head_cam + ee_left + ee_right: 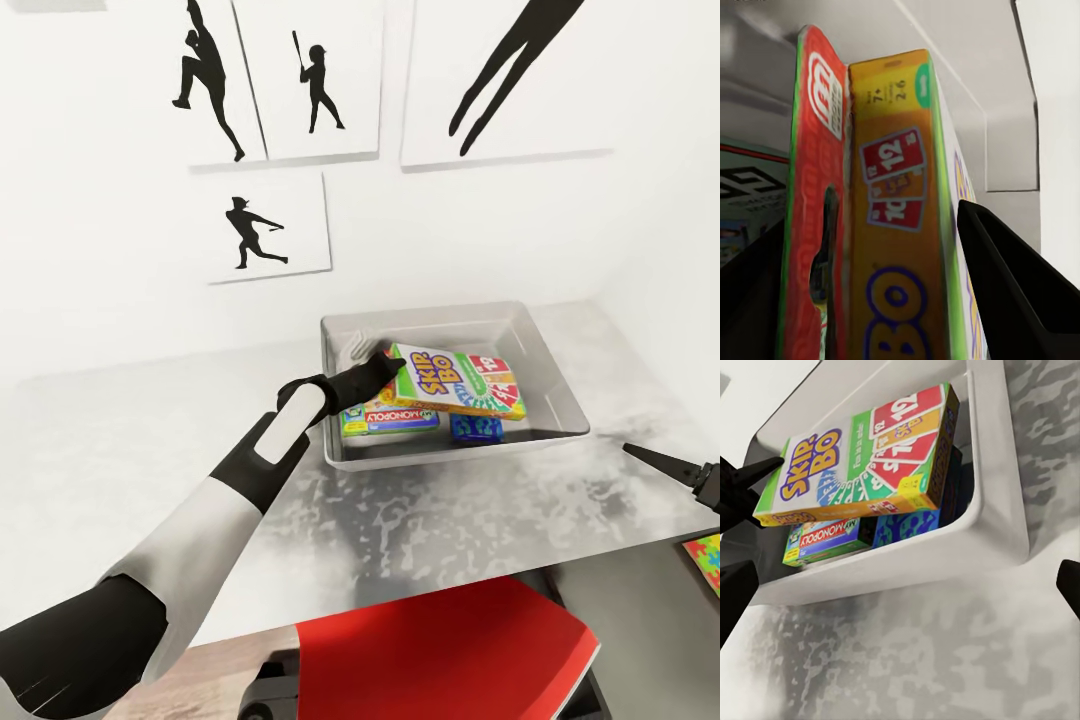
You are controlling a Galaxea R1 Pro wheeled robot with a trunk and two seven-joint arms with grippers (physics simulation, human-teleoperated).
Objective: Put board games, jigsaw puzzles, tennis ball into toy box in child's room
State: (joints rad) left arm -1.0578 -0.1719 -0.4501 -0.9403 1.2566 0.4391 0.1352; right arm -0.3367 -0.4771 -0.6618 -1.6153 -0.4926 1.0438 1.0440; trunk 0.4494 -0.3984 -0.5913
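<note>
Skip-Bo box [458, 381], clamped by the left end effector [392, 362], lies atop Monopoly box [390, 415] inside toy box [560, 395].

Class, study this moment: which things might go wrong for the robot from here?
1. The yellow-green Skip-Bo game box lies tilted across the green-edged Monopoly box and small blue box; released, it may slide.
2. The left claw is inside the light-grey toy box; withdrawing could snag its rim.

On the white wall [100, 260] ahead of me hang four pictures: a pitcher [208, 75], a standing batter [318, 85], a swinging batter [255, 233] below them, and long legs [510, 60]. A red chair [440, 650] sits just below me.
</note>
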